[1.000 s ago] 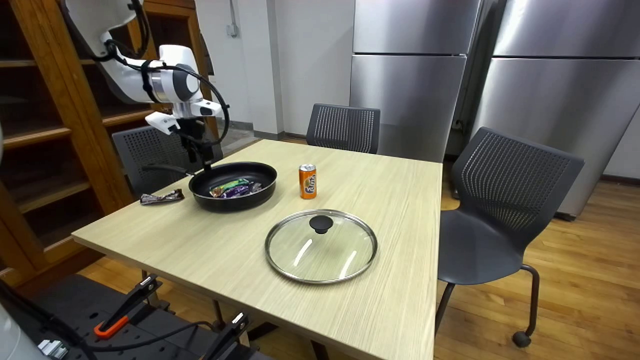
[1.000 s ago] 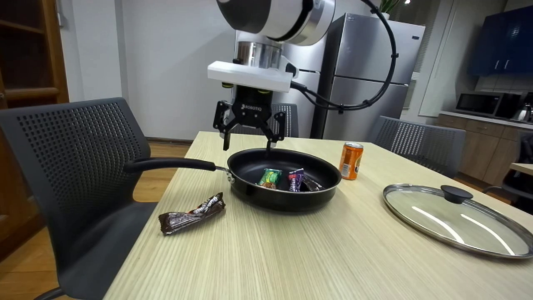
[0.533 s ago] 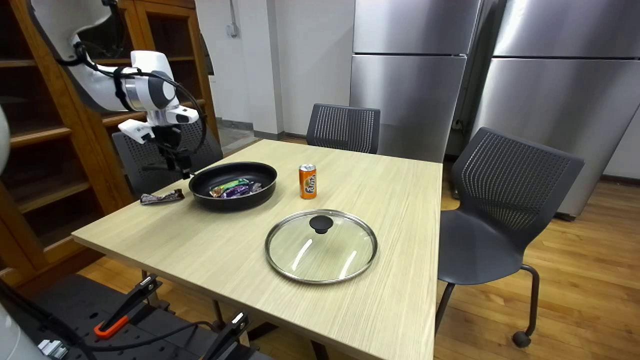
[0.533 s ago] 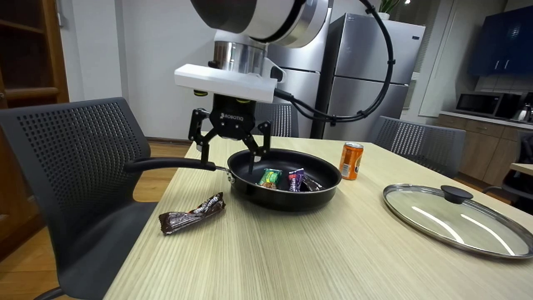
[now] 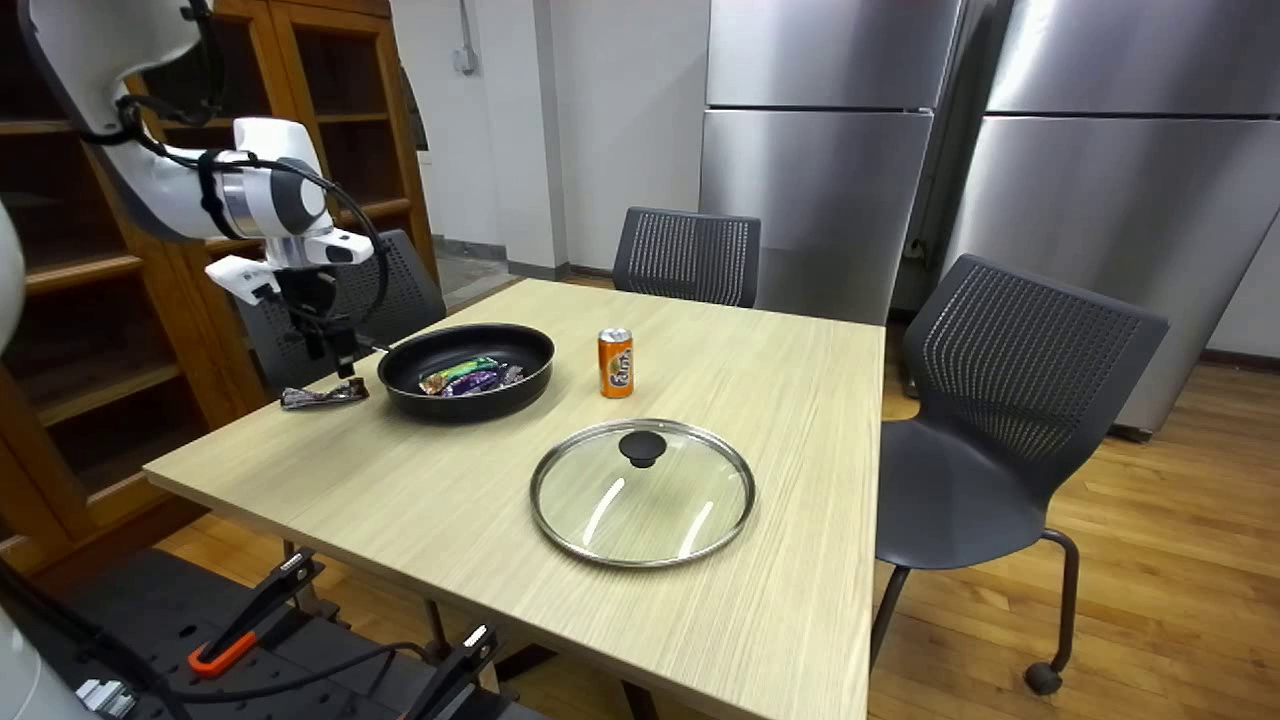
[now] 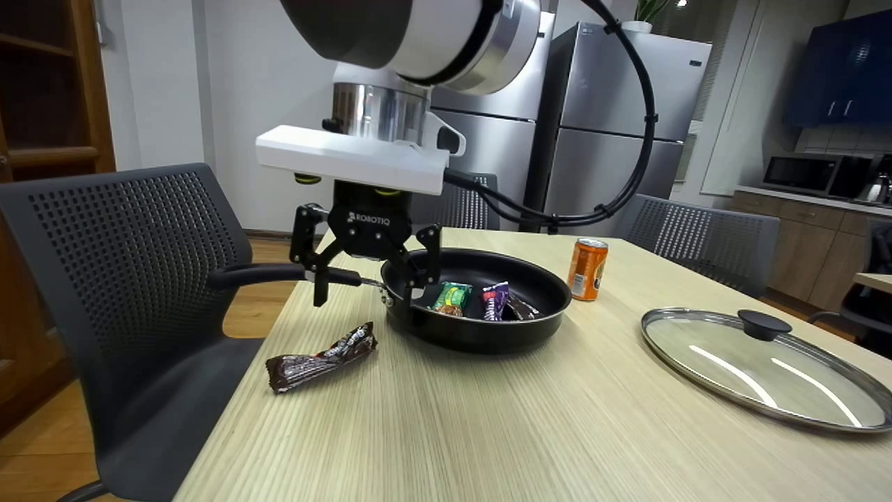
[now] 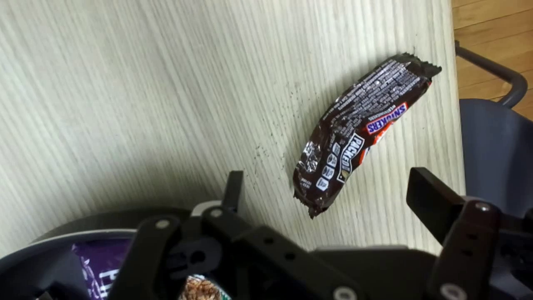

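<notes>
My gripper (image 6: 366, 307) hangs above the table beside the pan's handle side, its jaws wide apart and holding nothing. A dark brown Snickers bar (image 7: 354, 129) lies on the table, also in both exterior views. In the wrist view its near end shows between the two fingers (image 7: 431, 200), at a lower level and untouched. The black frying pan (image 6: 474, 341) stands right beside, one finger overlapping its wall in this exterior view. Inside it lie a green wrapper (image 6: 453, 298), a purple wrapper (image 6: 495, 301) and a dark one (image 6: 521, 307). The gripper partly hides the pan in the wrist view.
The pan's handle (image 6: 279, 275) reaches past the table edge toward a grey chair (image 6: 139, 279). An orange Fanta can (image 5: 616, 363) stands beside the pan. A glass lid (image 5: 640, 510) with a black knob lies flat on the table. Another chair (image 5: 1000, 400) stands at the table's side.
From over the pan's rim, my gripper has come down and across toward the handle side, nearer the Snickers bar. The jaws have stayed open. Pan, wrappers, can and lid have not moved.
</notes>
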`<state>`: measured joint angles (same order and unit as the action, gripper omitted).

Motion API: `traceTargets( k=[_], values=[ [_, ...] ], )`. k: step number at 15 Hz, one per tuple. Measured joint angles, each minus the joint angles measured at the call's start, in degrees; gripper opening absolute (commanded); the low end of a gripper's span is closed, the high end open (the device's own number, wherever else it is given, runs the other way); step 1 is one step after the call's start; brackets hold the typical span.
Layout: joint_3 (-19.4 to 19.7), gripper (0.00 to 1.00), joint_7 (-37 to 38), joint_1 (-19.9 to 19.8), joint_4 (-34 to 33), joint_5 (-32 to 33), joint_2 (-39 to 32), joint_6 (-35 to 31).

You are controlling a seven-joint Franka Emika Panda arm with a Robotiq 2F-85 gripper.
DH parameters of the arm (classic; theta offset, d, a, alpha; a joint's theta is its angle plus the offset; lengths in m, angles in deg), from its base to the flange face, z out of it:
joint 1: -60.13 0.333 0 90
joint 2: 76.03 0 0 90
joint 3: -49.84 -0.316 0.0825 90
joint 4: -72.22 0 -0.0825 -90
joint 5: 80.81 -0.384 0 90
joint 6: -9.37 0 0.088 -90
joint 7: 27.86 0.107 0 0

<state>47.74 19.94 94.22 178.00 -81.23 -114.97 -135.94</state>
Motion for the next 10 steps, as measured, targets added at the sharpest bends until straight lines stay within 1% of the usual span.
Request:
traceTargets(
  k=[5,10],
  values=[
    [-0.54,1.0,0.0,0.0,-0.14,-0.07,-1.49,0.0],
    [-0.54,1.0,0.0,-0.01,-1.76,-0.16,-4.1,0.0]
  ],
)
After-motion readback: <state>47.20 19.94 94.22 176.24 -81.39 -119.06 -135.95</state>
